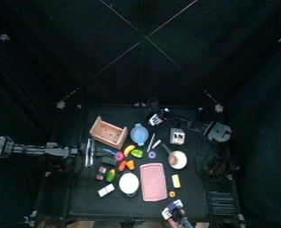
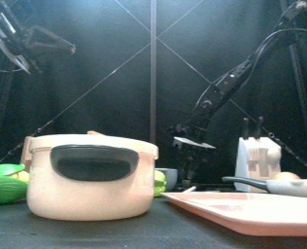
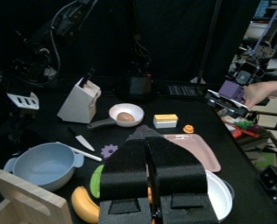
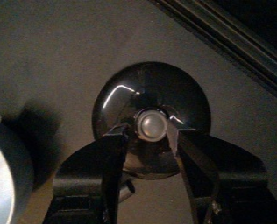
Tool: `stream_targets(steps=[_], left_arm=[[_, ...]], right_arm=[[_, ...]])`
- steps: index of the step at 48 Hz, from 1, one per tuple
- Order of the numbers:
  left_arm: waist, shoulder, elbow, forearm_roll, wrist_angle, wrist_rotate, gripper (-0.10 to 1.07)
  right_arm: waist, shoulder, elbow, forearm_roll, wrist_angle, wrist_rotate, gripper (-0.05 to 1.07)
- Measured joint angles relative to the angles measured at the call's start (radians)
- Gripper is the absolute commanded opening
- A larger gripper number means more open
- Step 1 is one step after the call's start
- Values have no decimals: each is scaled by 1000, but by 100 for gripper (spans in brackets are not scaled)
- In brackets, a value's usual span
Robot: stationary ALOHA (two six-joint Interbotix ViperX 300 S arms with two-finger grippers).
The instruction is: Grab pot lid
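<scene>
- Left arm (image 1: 36, 150): rests well to the left of the pink tray (image 1: 154, 182), over the worktop's edge. The left gripper (image 3: 152, 175) is clenched on nothing, its two black jaws pressed together.
- Pink tray: a flat, smooth, oblong plastic piece with rounded corners. It serves here as the landmark.
- Pot lid (image 4: 151, 98): lies flat on the matt black worktop (image 4: 59, 52), beyond the tray's far end as far as can be judged. In the top view it is too dark to pick out.
  - It is a round, dark, glossy disc with curved glints on its surface.
  - A small pale knob (image 4: 149, 123), rounded and shiny, stands at its middle.
- Right gripper (image 4: 151, 131): released, with the jaws spread wide. It is poised straight above the lid with one black jaw on each side of the knob. Whether the fingertips touch the disc cannot be told.
- Progress: the approach and alignment look complete. Closing on the knob and lifting the lid are not yet done, so the grab itself remains.
</scene>
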Motion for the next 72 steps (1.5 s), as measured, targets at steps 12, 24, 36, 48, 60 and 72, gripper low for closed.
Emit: stream_targets(steps=[12,24,36,48,60,72], left_arm=[[2,0,0,0,0,0,-3],[2,0,3,0,0,2,-3],[3,0,5,0,0,0,-3],[3,0,5,0,0,0,-3],[3,0,8,-3,0,0,-3],[17,0,21,-17,0,0,-3]], right_arm=[[-5,31,-2,-3,3,0,78],[-5,46,-11,-15,0,2,76],[-5,46,-14,-31,0,3,62],[-5,46,-15,-34,0,3,59],[6,46,-17,-35,0,3,59],[17,46,-17,-37,3,3,59]])
